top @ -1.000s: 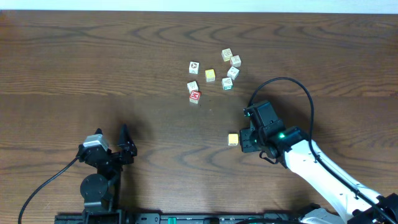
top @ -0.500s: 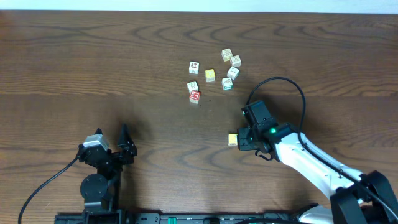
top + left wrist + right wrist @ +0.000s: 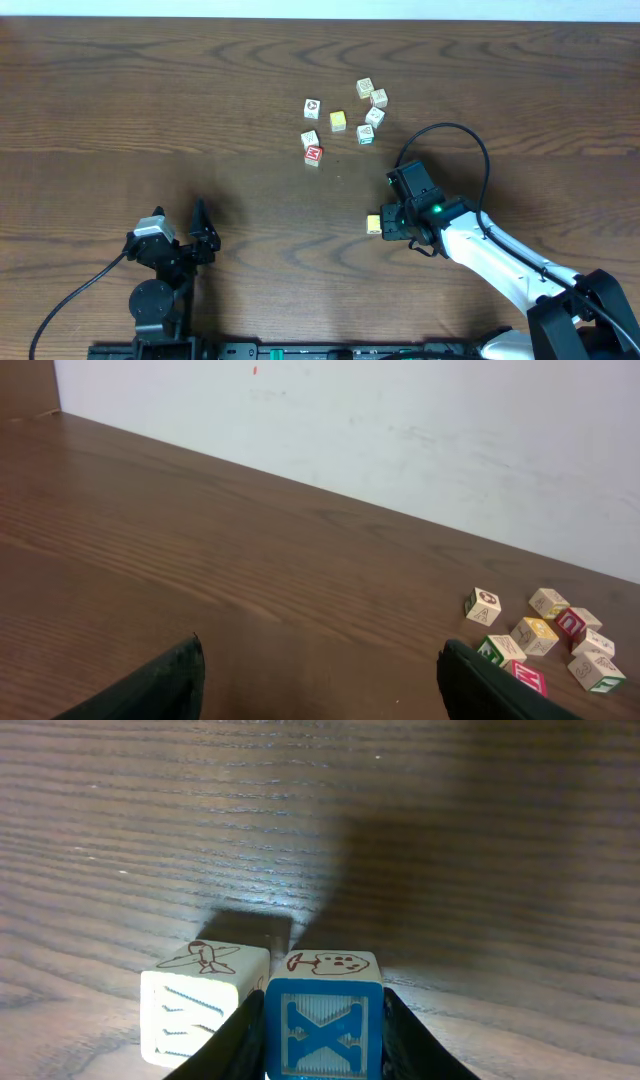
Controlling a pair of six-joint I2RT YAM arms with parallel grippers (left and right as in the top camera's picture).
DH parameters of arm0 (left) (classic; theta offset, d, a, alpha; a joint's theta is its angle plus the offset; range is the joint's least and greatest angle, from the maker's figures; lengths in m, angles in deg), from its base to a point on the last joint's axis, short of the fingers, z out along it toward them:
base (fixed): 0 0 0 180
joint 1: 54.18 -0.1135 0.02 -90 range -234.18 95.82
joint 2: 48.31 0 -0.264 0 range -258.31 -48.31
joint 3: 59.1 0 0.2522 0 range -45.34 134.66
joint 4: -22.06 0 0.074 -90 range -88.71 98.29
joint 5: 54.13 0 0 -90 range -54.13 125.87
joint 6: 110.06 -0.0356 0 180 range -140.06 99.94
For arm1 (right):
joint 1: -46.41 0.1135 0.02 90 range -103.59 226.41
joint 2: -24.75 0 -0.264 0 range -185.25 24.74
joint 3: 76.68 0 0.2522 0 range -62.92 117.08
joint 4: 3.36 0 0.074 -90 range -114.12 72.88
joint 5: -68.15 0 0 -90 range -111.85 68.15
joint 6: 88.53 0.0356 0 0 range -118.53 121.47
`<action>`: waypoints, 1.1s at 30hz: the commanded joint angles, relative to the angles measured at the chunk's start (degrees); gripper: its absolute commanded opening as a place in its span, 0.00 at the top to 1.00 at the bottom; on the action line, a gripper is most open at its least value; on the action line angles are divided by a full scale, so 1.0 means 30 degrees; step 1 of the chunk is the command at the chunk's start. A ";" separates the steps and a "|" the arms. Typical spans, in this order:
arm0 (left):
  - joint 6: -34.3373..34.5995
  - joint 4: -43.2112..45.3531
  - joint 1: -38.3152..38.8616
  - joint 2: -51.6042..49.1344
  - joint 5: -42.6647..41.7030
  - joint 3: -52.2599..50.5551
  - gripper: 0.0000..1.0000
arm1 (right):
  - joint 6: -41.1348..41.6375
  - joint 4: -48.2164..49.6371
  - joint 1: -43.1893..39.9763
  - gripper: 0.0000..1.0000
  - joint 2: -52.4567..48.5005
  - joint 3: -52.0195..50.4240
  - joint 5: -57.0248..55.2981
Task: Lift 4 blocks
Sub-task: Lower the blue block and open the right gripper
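Dark, grainy wooden table [image 3: 150, 90]: the right pincer [image 3: 322, 1040] clamps a square, blue-faced X cube [image 3: 323, 1020] (white letter), just beside a cream cube [image 3: 200, 1010]. The left pincer [image 3: 320, 685] gapes wide. A red cube [image 3: 313, 154] and a yellow cube [image 3: 338, 121] sit clustered, well apart from both pincers.

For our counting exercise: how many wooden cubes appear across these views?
10. Eight clustered cubes sit at the table's far side; one pale cube lies beside the right gripper; the blue X cube sits in its grip, hidden from overhead. Others might be hidden.
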 commanded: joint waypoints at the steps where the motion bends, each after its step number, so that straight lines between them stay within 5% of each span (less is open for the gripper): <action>1: -0.0160 -0.0845 0.0022 0.0022 0.0576 -0.0233 0.25 | 0.0313 -0.0029 0.0430 0.70 -0.0459 -0.0131 -0.0197; 33: -0.0160 -0.0845 0.0022 0.0022 0.0576 -0.0233 0.25 | 0.0306 0.1071 0.0408 0.55 -0.0459 -0.0131 -0.1093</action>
